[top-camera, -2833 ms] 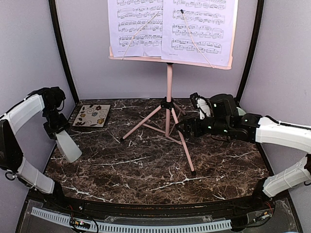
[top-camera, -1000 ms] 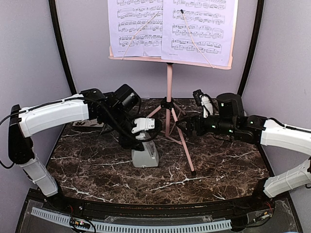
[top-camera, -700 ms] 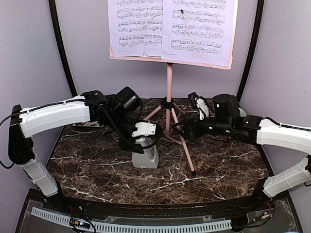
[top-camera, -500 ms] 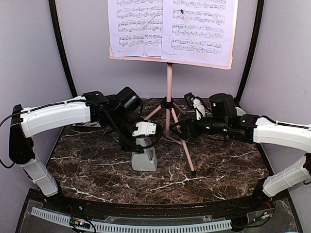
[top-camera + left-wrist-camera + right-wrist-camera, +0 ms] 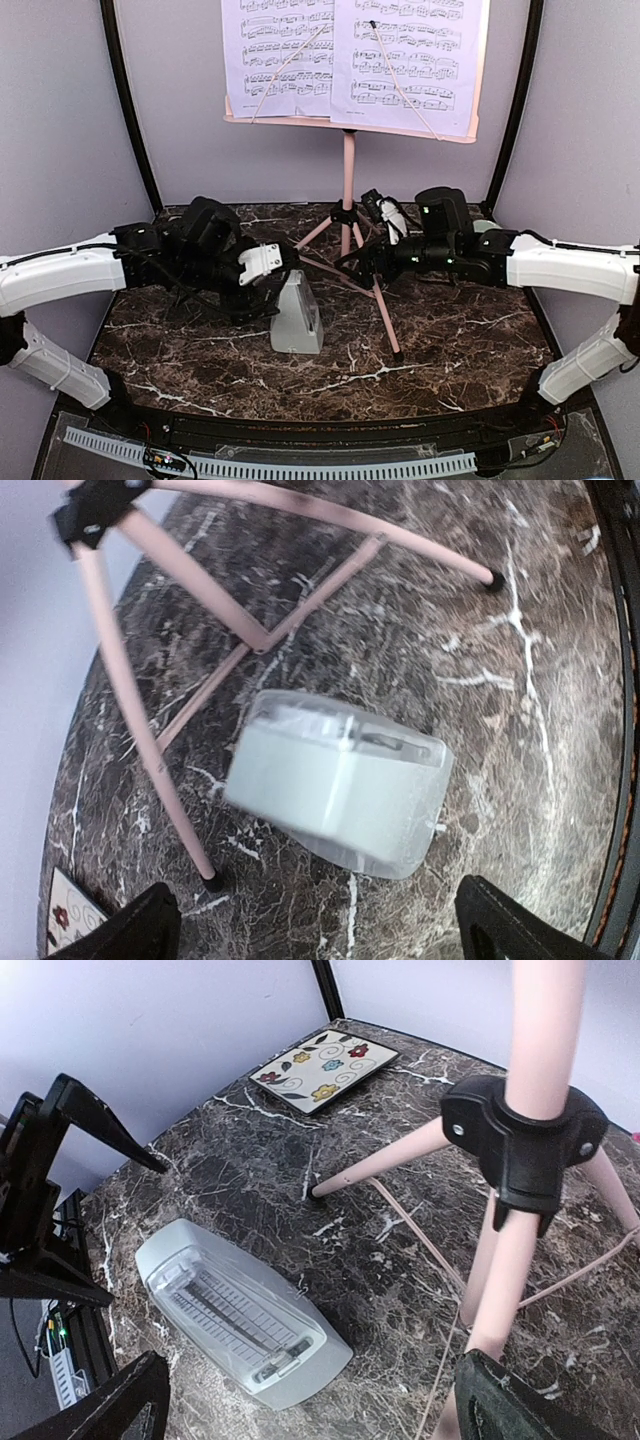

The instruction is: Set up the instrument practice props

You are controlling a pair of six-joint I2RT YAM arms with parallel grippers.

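The light-grey metronome (image 5: 297,318) with its clear cover stands upright on the marble table, in front of the pink music stand (image 5: 349,170). White sheet-music pages (image 5: 350,55) rest on the stand's plate. My left gripper (image 5: 268,272) is open just left of the metronome and holds nothing. In the left wrist view the metronome (image 5: 335,780) sits free beyond the spread left gripper (image 5: 320,930). My right gripper (image 5: 362,264) is open beside the tripod legs. In the right wrist view the stand's black hub (image 5: 523,1145) and one leg lie close to the right finger of the right gripper (image 5: 320,1400), with the metronome (image 5: 240,1315) below.
A floral square tile (image 5: 322,1070) lies at the back left of the table; the left arm covers it in the top view. The tripod's pink legs (image 5: 130,680) spread over the middle. Black frame posts (image 5: 125,100) and lavender walls close in the back.
My left gripper opened, let go of the metronome and drew back to the left; the metronome stays standing on the table. My right gripper shifted left toward the stand's legs.
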